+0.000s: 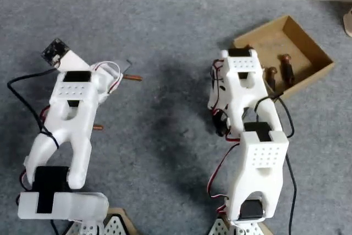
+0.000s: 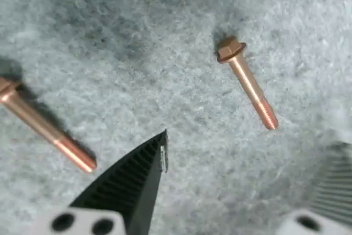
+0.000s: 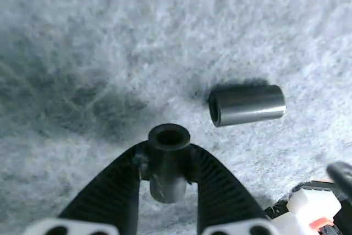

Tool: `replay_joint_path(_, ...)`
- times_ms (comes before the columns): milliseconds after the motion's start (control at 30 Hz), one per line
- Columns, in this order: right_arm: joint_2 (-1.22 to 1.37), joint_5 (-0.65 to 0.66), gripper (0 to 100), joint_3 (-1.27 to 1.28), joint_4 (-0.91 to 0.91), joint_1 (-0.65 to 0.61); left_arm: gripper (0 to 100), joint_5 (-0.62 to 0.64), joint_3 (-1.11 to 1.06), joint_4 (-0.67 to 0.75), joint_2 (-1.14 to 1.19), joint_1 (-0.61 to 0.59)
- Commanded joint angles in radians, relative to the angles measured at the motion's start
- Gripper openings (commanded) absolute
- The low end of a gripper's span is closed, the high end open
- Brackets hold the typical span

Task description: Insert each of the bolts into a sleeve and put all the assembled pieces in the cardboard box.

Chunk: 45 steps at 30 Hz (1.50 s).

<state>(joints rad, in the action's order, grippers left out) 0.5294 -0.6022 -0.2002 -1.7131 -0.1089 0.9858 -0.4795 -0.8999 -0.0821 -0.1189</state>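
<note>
while ribbed black right fingers (image 3: pixel 220 191) clamp a dark tubular sleeve (image 3: pixel 168 169) upright, a second sleeve (image 3: pixel 247 104), smooth, lies just beyond them on the fuzzy grey worktop (image 3: pixel 82 37); left fingers (image 2: pixel 132 185) gape, one threaded copper bolt (image 2: pixel 247 83) ahead between them, another bolt (image 2: pixel 44 127) outside.
</note>
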Motion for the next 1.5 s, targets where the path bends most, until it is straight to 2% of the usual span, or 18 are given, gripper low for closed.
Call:
replay_joint_path(0, -0.073, 0.009, 0.5, -0.004, 0.005, -0.008, 21, 0.043, 0.051, 0.002, -0.005, -0.005)
replay_joint_path(133, -0.073, 0.009, 0.5, -0.002, 0.004, -0.007, 9, 0.080, 0.058, 0.029, -0.004, -0.002)
replay_joint_path(300, -0.073, 0.009, 0.5, -0.001, 0.002, -0.007, 3, 0.084, 0.061, 0.086, -0.004, 0.010)
replay_joint_path(967, -0.071, 0.009, 0.5, -0.001, 0.008, -0.007, 3, 0.078, -0.102, 0.072, -0.016, 0.087)
replay_joint_path(1100, -0.071, 0.009, 0.5, -0.001, 0.008, -0.007, 3, 0.084, -0.122, 0.192, -0.007, 0.074)
replay_joint_path(1233, -0.071, 0.009, 0.5, -0.001, 0.010, -0.007, 3, 0.213, -0.099, 0.199, -0.007, 0.071)
replay_joint_path(1300, -0.071, 0.009, 0.5, -0.001, 0.010, -0.007, 3, 0.215, -0.056, 0.140, 0.001, 0.074)
replay_joint_path(1467, -0.071, 0.009, 0.5, -0.001, 0.010, -0.007, 3, 0.219, 0.202, -0.167, 0.136, 0.071)
